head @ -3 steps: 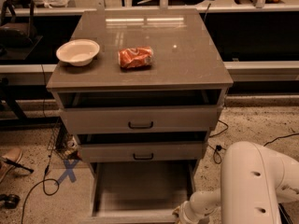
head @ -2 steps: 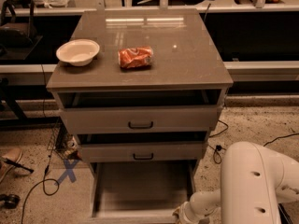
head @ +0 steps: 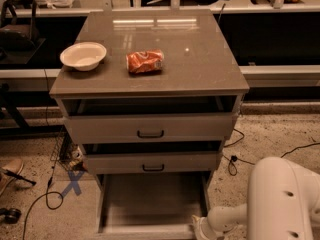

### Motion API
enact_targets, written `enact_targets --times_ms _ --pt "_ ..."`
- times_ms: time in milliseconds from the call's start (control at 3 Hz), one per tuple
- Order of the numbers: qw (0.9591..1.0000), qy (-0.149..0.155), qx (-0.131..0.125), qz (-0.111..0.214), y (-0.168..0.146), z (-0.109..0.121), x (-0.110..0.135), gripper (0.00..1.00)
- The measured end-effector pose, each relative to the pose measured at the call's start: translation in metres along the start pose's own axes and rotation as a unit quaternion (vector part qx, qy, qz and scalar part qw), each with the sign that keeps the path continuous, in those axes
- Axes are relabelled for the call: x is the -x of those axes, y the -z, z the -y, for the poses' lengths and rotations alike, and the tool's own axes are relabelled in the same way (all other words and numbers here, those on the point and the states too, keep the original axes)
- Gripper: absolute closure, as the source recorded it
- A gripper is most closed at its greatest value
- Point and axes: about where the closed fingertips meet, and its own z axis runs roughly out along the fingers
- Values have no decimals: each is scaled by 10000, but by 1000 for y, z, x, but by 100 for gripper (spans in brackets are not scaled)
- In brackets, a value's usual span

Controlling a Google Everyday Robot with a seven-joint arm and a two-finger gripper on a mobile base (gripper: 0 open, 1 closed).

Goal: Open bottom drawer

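- Grey-beige and pulled well out of the cabinet (head: 150, 79), the bottom drawer (head: 150, 199) sat lowest of the three, its bare floor open to view from above.
- Its front panel lay at the lower edge of the view, and its handle was out of sight.
- My gripper (head: 199, 230) was down at the drawer's front right corner, right against the front panel; I could not tell whether it was closed on anything.
- My white arm (head: 285, 199) bulked on the floor to the right of the cabinet, with the wrist reaching left toward that corner.
- The middle drawer (head: 110, 162) and the top drawer (head: 100, 129) each stood out a little, with a dark gap above each front and a black bar handle at each centre.
- On the cabinet top a white bowl (head: 83, 55) sat near the left edge, and a crumpled red-orange packet (head: 145, 61) lay apart from it toward the middle.
- A blue tape cross (head: 73, 182) marked the speckled floor left of the cabinet, beside a black cable (head: 47, 191).
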Motion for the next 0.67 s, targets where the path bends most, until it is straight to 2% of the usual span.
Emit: enact_targets --times_ms 333,667 --pt "9996 39 -196 193 29 11 -4 0" --pt "9978 51 -580 315 73 24 -10 0"
